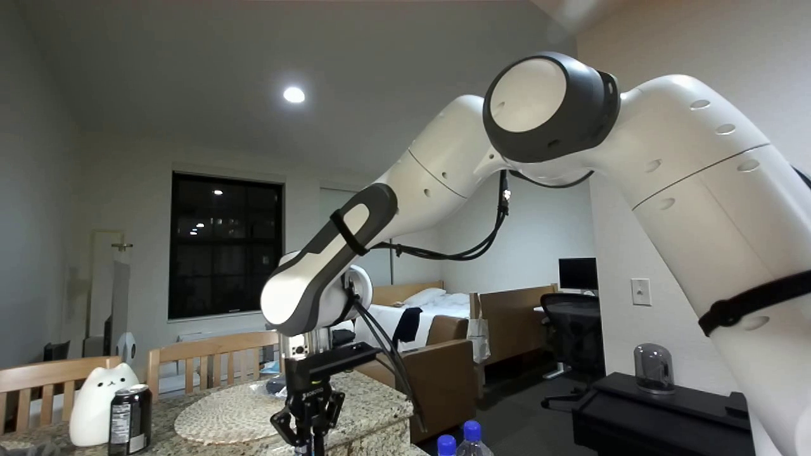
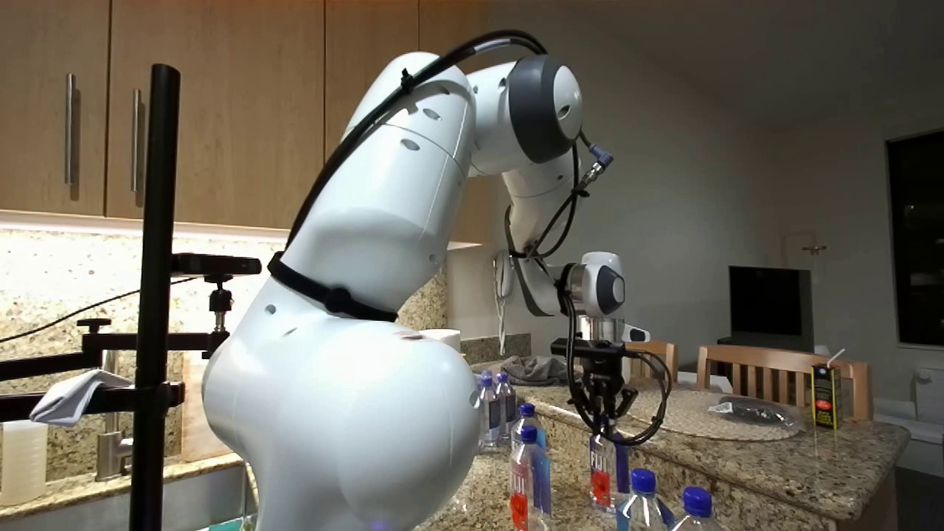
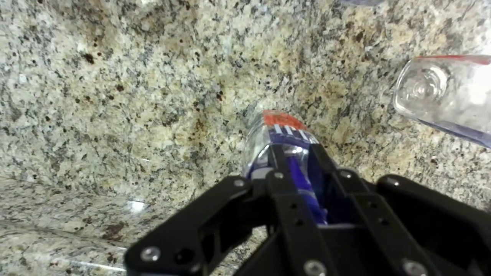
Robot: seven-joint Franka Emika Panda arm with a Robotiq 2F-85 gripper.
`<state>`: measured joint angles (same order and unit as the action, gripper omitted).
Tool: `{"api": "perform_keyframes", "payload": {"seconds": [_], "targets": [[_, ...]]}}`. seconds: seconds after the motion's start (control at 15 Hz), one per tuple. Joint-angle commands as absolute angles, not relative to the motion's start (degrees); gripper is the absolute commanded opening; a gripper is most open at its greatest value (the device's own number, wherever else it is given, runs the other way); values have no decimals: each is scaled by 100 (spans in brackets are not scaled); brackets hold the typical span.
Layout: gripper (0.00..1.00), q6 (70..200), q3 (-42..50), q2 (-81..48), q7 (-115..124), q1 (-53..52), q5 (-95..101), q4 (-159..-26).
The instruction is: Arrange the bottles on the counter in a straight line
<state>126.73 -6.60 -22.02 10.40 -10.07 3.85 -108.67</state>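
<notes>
My gripper [image 3: 300, 157] is drawn in narrow on the top of a bottle [image 3: 284, 132], a finger [image 3: 280, 159] to each side; just where they press I can't make out. In an exterior view it looks upright, its foot on the speckled counter [image 2: 569, 479]; in the wrist view the raised ledge [image 3: 57, 245] lies at eight o'clock from it. I come from above, I judge, because the top is slim and a hold there keeps my bulk off the neighbours. In the wrist view another bottle [image 3: 441, 92] stands at about half past two, well apart. An exterior view puts a near bottle [image 2: 527, 479] at nine o'clock from mine, more bottles [image 2: 490, 419] at ten and a pair of bottles [image 2: 644, 509] toward four, so I judge that the straight line is not made yet and this hold is for shifting mine into it. Every bottle whose top I can see bears a blue cap [image 2: 697, 501], which should keep any water in if one tips; the walls are clear, yet I can't make out a water line. Farther off in the exterior views, a drink carton [image 2: 826, 398] with a straw [image 2: 835, 357] stands past two o'clock from my bottle and a dark can [image 1: 130, 421] at nine from my gripper; the insides of both are hidden.
</notes>
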Motion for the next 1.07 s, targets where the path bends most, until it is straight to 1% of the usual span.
{"api": "perform_keyframes", "payload": {"seconds": [0.0,0.07,0.27,0.6,0.67,0.8,0.87,0.93,1.0], "targets": [[44,12690,-584,-2088,1058,-1074,491,-10971],[45,12686,-582,-2096,1062,-1079,503,-10959],[62,12676,-583,-2121,1057,-1086,516,-10929],[95,12785,-586,-2196,1038,-1083,503,-10859],[98,12806,-581,-2210,1042,-1090,520,-10840],[100,12879,-562,-2243,1047,-1112,590,-10783],[92,12912,-557,-2264,1041,-1122,633,-10749],[73,12947,-550,-2290,1038,-1136,676,-10714],[72,12981,-551,-2306,1026,-1141,675,-10694]]}}
